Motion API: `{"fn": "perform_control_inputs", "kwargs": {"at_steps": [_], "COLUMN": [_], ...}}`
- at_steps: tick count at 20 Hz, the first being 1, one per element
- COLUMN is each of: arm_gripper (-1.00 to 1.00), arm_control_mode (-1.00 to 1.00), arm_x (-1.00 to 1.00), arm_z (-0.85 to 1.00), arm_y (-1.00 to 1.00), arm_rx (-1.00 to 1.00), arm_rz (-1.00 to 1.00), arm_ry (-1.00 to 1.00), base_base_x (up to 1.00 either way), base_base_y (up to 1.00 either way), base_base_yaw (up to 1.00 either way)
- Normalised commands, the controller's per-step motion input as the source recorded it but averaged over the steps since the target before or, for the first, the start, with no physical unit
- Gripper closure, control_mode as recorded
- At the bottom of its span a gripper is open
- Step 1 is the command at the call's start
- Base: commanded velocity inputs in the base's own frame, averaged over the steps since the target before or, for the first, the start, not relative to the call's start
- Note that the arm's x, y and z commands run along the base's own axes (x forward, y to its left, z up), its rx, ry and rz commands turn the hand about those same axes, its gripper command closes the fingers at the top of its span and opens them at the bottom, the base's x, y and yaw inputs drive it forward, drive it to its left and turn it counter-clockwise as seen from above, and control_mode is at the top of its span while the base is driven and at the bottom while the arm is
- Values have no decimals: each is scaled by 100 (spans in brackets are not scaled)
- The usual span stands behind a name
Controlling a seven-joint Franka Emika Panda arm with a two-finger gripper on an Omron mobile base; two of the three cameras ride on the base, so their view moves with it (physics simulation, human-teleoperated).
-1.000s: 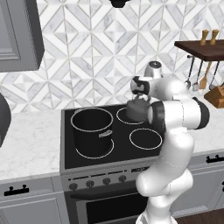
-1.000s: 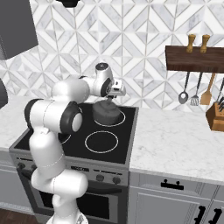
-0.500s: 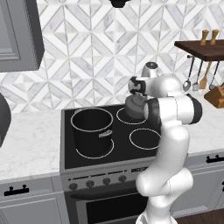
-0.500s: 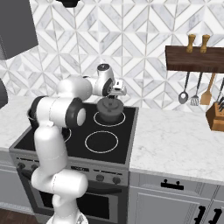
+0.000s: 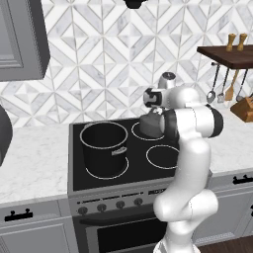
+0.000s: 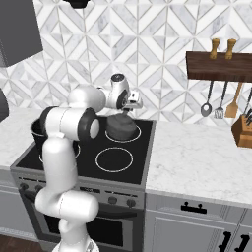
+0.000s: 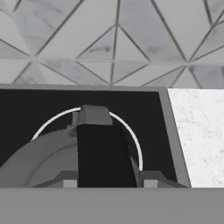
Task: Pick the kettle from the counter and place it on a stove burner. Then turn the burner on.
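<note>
Progress check, left to right: black pot [image 5: 104, 146] occupies the front-left ring of the cooktop [image 5: 79, 173]; front-right ring [image 5: 164, 156] is bare; kettle [image 6: 121, 126] is off the counter [image 6: 197, 157] and sits at the back-right burner [image 7: 131, 131], whose white ring curves around its body in the hand view; whether it rests fully on the glass or hangs just above, cannot tell; gripper [image 7: 107, 183] is clamped on the kettle's black handle [image 7: 103, 148], fingers narrow on either side. Judged done: pick-up, carry. Left: release, withdraw, reach the front knobs [image 5: 121, 204], turn the burner on.
</note>
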Motion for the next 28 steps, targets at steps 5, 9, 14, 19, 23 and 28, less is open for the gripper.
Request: {"fn": "perform_control_inputs", "kwargs": {"at_steps": [5,9,14,19,23,28], "arm_gripper": [100,100,100,100,100,100], "arm_control_mode": [-100,-100,-100,-100,-100,-100], "arm_x": [14,25,21,5,-5,-3], "arm_z": [-3,-8,-15,-9,0,0], "arm_y": [0,0,0,0,0,0], "arm_rx": [0,0,0,0,0,0], "arm_rz": [0,0,0,0,0,0], "arm_ry": [0,0,0,0,0,0], "base_base_x": [0,0,0,0,0,0], "base_base_y": [0,0,0,0,0,0], "base_base_yaw": [0,0,0,0,0,0]}}
